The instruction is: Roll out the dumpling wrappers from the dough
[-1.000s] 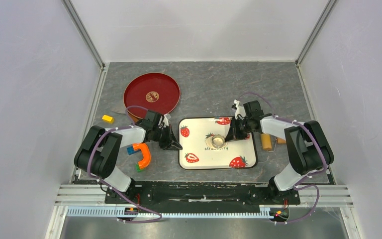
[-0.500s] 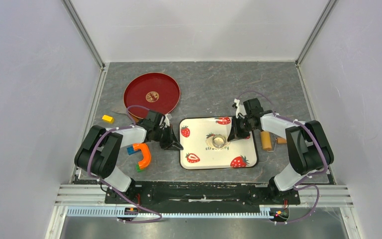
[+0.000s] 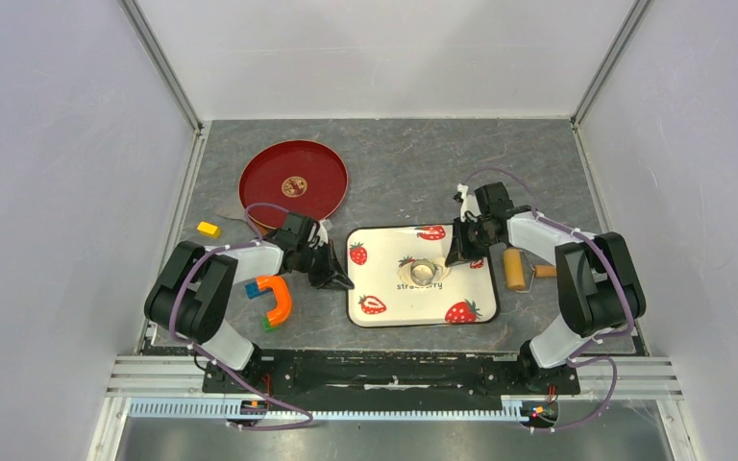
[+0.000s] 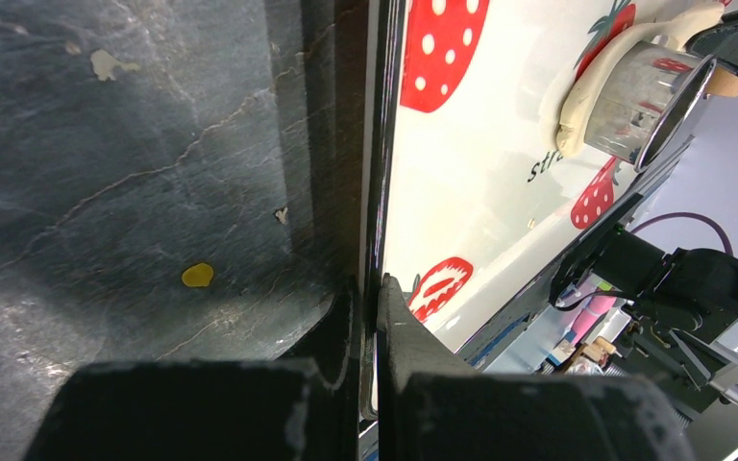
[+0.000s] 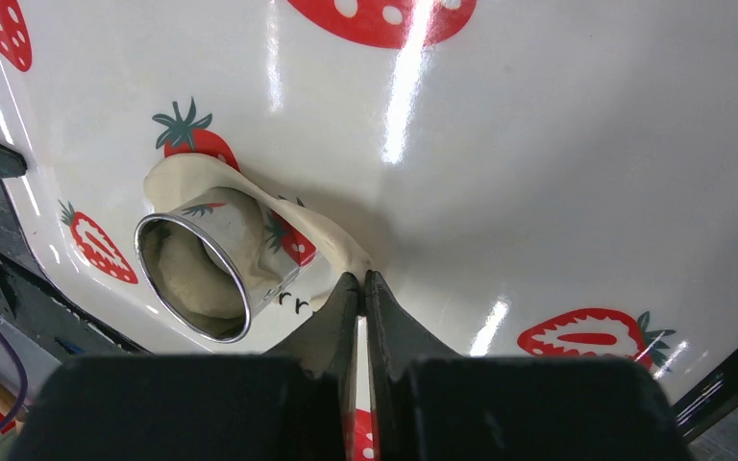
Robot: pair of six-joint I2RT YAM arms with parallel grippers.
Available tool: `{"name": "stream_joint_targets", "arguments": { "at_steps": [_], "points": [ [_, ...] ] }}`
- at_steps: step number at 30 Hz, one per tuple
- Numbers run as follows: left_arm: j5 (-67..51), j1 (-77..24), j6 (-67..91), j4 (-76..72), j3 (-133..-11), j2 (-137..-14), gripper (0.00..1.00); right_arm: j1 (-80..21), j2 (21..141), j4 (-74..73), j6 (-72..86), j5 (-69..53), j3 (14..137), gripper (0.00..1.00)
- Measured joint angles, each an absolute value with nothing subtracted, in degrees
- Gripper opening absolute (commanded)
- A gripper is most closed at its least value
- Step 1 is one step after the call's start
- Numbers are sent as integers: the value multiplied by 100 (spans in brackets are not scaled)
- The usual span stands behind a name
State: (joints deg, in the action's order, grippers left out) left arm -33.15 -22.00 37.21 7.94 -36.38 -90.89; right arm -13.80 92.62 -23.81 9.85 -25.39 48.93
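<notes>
Here, right end effector (image 5: 362, 280) pinches dough (image 5: 329, 237); left end effector (image 4: 370, 285) clamps tray (image 4: 500, 192) rim.

The dough (image 5: 183, 173) is a thin, ragged cream sheet draped around the metal ring (image 5: 250, 240), its stretched tail pinched in my right claw (image 5: 362, 279) just beside the ring, while a pale round wrapper (image 5: 184, 279) lies inside the ring.

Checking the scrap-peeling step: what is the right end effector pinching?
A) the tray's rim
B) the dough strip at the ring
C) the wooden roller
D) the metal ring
B: in the right wrist view the right end effector is shut on the tip of the dough strip that curls around the metal ring.
</notes>
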Motion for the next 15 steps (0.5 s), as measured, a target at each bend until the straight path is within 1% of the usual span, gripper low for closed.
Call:
{"name": "stream_joint_targets", "arguments": {
  "at_steps": [15],
  "points": [
    [-3317,-2200,3717,843,-3671,-9113,2,-1363,9631,-2751,829,-2445,5607,6]
  ]
}}
